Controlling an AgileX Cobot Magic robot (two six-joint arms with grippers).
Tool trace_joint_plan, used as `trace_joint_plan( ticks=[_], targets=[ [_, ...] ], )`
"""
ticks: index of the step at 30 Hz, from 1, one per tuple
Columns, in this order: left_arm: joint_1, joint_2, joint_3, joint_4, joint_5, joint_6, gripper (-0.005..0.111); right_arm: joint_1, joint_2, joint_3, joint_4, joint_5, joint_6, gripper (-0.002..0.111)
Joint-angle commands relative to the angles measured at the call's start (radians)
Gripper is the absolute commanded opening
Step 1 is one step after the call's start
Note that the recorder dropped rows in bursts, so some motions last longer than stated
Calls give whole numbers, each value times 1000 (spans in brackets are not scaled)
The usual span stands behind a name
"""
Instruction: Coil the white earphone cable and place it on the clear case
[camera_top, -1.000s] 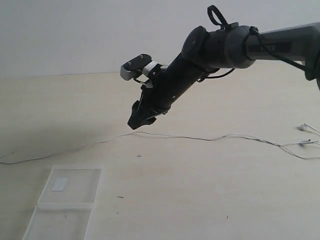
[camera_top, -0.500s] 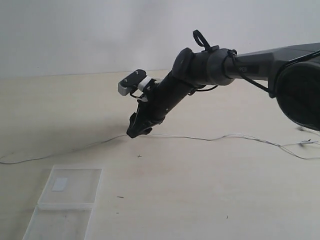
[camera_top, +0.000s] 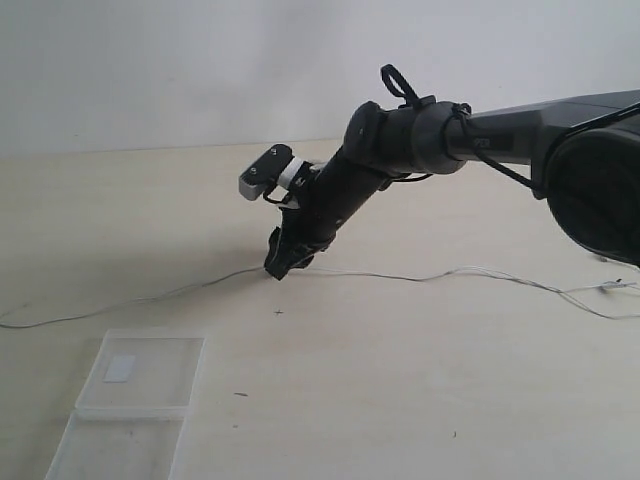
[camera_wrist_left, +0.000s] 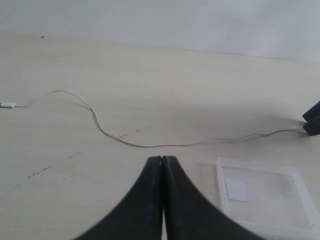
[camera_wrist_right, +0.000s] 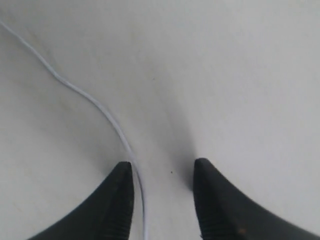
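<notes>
Our right gripper (camera_top: 283, 262) stands with fingers apart over the white earphone cable (camera_top: 400, 277), which stretches from the tabletop's (camera_top: 420, 400) left edge to its right. Our left gripper (camera_wrist_left: 162, 159) is closed and empty. The clear case (camera_top: 140, 375) lies at the near-left corner, its white label (camera_top: 121, 367) too small to read.

earphone cable (camera_top: 400, 278) lies across the table (camera_top: 400, 400) (side to side), behind the case (camera_top: 140, 378) at front left.

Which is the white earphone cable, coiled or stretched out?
Stretched out: the white earphone cable trails in one long wavy line across the table, with no loops.
</notes>
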Motion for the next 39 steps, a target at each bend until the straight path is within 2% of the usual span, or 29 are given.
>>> trace_joint_plan(
  ticks=[1, 11, 13, 16, 17, 26, 39],
  targets=[
    [-6, -5, 0, -1, -5, 1, 0, 1, 17, 4, -100, 19, -5, 28],
    [-6, -5, 0, -1, -5, 1, 0, 1, 17, 4, -137, 18, 7, 23],
    [-6, -5, 0, -1, -5, 1, 0, 1, 17, 4, -137, 33, 7, 19],
    [-6, -5, 0, -1, -5, 1, 0, 8, 17, 4, -143, 56, 7, 2],
    [-6, -5, 0, -1, -5, 1, 0, 8, 17, 4, -148, 64, 15, 0],
    [-6, -5, 0, -1, -5, 1, 0, 8, -73, 4, -171, 103, 174, 0],
    [-6, -5, 0, -1, -5, 1, 0, 8, -546, 4, -151, 93, 361, 0]
  ],
)
